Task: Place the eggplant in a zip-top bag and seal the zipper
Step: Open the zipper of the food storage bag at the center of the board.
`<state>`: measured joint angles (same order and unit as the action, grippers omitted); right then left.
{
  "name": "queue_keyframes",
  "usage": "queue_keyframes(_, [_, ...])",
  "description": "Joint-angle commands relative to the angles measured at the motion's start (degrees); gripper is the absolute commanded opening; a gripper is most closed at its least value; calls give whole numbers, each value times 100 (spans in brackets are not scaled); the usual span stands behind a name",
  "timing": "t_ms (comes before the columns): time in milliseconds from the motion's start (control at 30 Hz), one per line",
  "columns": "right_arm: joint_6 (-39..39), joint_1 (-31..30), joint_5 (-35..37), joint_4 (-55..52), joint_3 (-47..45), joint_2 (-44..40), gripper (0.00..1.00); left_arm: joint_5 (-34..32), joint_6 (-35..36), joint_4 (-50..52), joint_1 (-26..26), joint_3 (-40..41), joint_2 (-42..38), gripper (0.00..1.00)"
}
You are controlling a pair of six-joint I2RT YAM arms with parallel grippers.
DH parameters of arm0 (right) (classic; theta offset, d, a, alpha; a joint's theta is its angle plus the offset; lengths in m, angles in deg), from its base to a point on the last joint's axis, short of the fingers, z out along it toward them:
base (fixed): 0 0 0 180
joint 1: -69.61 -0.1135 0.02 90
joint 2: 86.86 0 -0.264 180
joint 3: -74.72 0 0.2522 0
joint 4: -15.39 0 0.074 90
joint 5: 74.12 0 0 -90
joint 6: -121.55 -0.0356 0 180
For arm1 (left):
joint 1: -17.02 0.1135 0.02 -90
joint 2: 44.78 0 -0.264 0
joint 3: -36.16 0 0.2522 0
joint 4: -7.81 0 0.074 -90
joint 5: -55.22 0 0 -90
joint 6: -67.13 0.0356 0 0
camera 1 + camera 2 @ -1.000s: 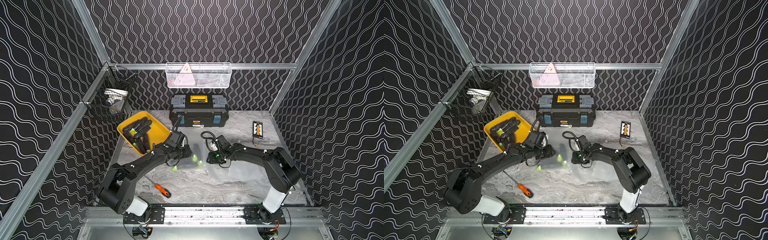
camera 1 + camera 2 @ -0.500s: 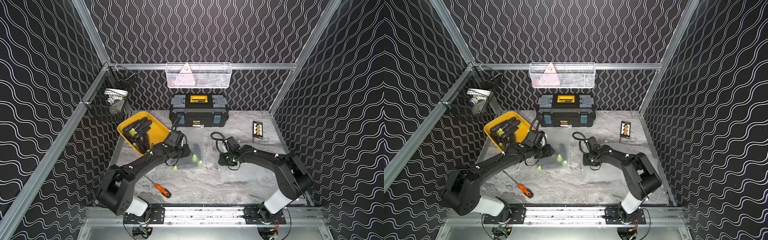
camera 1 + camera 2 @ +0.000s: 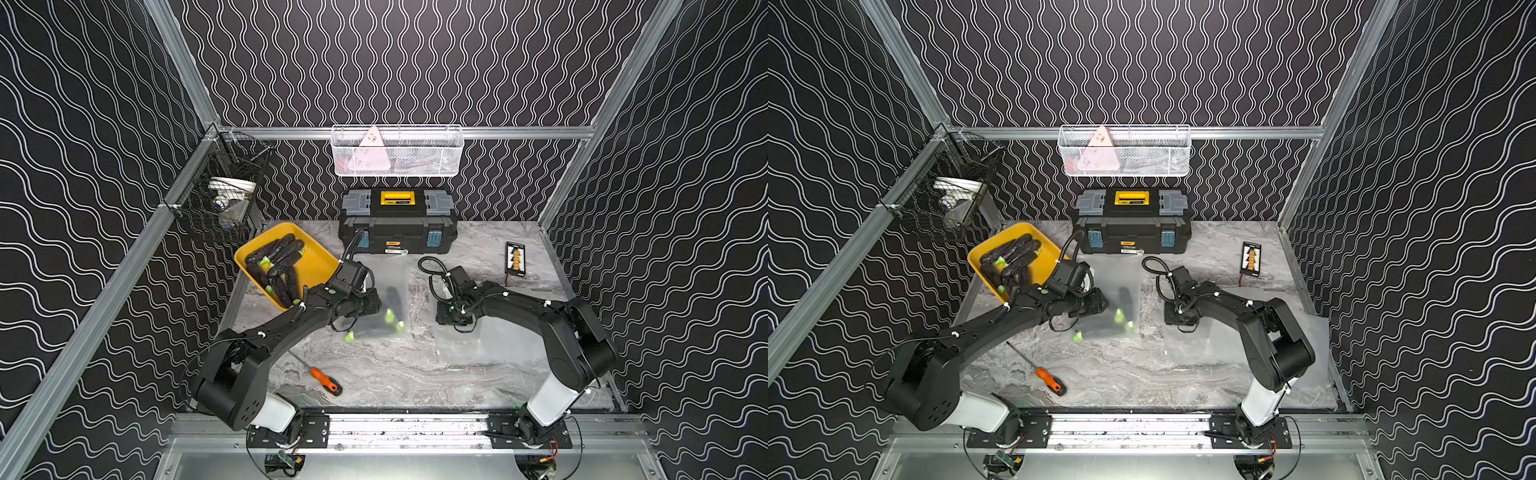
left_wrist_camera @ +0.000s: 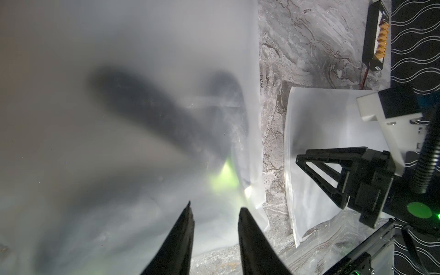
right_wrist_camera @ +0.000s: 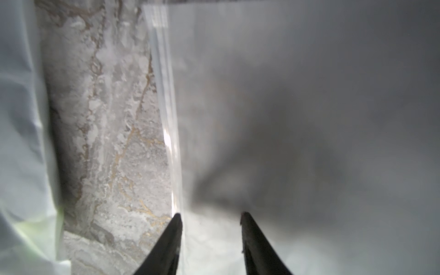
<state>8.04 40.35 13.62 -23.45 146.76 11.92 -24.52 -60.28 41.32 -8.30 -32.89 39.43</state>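
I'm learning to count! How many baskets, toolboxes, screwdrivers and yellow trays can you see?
Baskets: 2
Toolboxes: 1
Screwdrivers: 1
Yellow trays: 1
Total: 5

Closed in by black walls [image 3: 395, 62] with white wavy lines, framed with aluminium rails [image 3: 519, 133]. Below, a grey marbled worktop [image 3: 386, 374]. On the back rail, a white wire basket [image 3: 415, 162]; on the left wall, a black wire basket [image 3: 208, 224].

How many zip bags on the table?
2: a bag holding eggplant by the left gripper, a flat bag under the right gripper. A pale sheet past the right arm may be another.
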Motion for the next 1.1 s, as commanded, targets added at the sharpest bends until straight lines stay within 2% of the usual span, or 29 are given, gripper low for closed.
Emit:
queue_keyframes(0, [48, -10, 304, -110, 179, 83, 46, -42, 77, -4, -8, -87, 8, 37])
queue_keyframes(167, [209, -27, 328, -121, 307, 379, 47, -42, 101, -7, -5, -105, 52, 37])
queue_keyframes(233, [232, -45, 299, -73, 275, 468, 44, -68, 117, 9, -1, -118, 61, 37])
queue_keyframes(367, [224, -93, 300, -7, 152, 535, 33, -62, 124, 3, -5, -148, 113, 37])
queue_keyframes(567, [258, -96, 271, 89, -34, 515, 10, -67, 124, -32, -10, -134, 165, 37])
queue_keyframes(700, [294, -98, 107, 188, -61, 425, 3, -204, 174, 36, -107, -172, 183, 37])
queue_keyframes(867, [299, -98, -706, 594, -173, -86, 0, -174, 173, -8, -408, -289, 335, 37])
queue_keyframes(1067, [244, -8, -1754, 1134, -402, -911, 0, 927, -203, -781, -693, -286, 679, 35])
